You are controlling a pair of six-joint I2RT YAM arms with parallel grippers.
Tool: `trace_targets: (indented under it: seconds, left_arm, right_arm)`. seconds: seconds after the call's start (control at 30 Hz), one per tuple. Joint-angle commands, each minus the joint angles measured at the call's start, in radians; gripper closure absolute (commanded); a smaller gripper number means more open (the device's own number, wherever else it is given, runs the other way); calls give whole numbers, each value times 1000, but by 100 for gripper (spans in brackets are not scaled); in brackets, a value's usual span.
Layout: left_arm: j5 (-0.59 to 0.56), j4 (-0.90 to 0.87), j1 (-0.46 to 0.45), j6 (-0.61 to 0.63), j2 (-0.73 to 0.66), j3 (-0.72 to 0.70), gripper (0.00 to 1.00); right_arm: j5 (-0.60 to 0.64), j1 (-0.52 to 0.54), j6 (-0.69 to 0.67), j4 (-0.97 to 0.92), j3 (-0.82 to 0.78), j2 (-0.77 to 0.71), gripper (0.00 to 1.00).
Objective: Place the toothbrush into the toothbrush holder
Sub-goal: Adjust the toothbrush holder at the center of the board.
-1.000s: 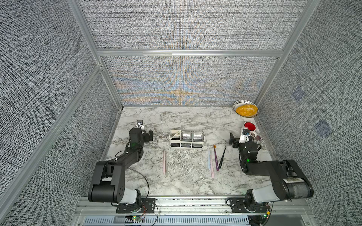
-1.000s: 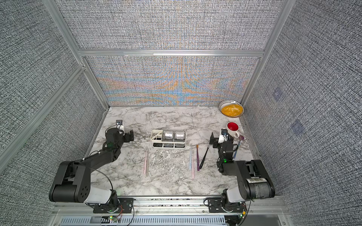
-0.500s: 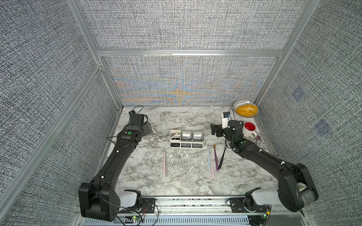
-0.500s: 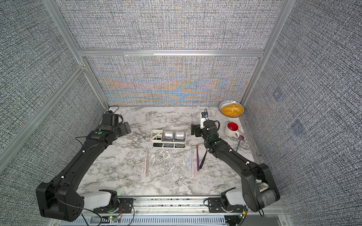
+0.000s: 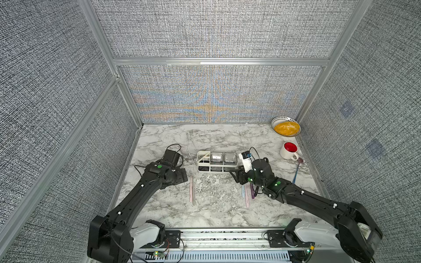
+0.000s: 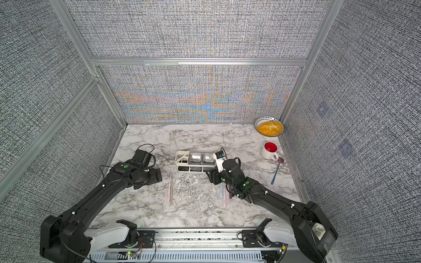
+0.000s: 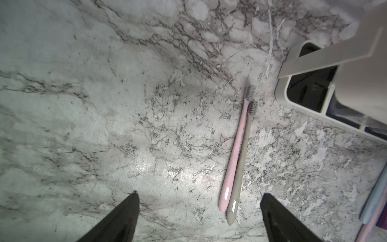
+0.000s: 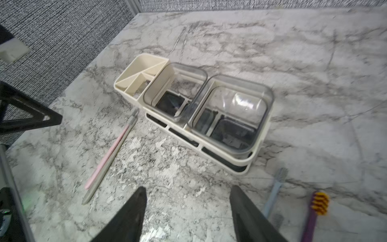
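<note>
Left claw [image 7: 200, 194] spread wide, empty, hovering low. Pink toothbrush [image 7: 236, 146] flat on table just right of it, long axis near-to-far, bristles at far end by toothbrush holder [image 5: 217, 165]. Left arm nearer. Right claw [image 8: 188, 188] parted, empty, beside blue toothbrush [image 8: 274, 188].

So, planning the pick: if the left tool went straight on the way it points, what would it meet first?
Probably the marble table, just beside the handle ends of the pink toothbrush and grey toothbrush; depth is unclear.
</note>
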Motion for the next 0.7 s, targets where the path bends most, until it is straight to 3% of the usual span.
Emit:
trace_targets:
  seconds: [0.0, 0.43, 0.67]
  left_arm:
    - [38, 26, -14, -8, 44, -11, 7]
    - [114, 232, -27, -18, 208, -94, 10]
    - [76, 238, -41, -10, 244, -97, 12]
  right_arm:
    - [-30, 2, 15, 83, 13, 55, 38]
    - [112, -26, -46, 59, 177, 329, 38]
    - [125, -79, -112, 17, 295, 416, 38]
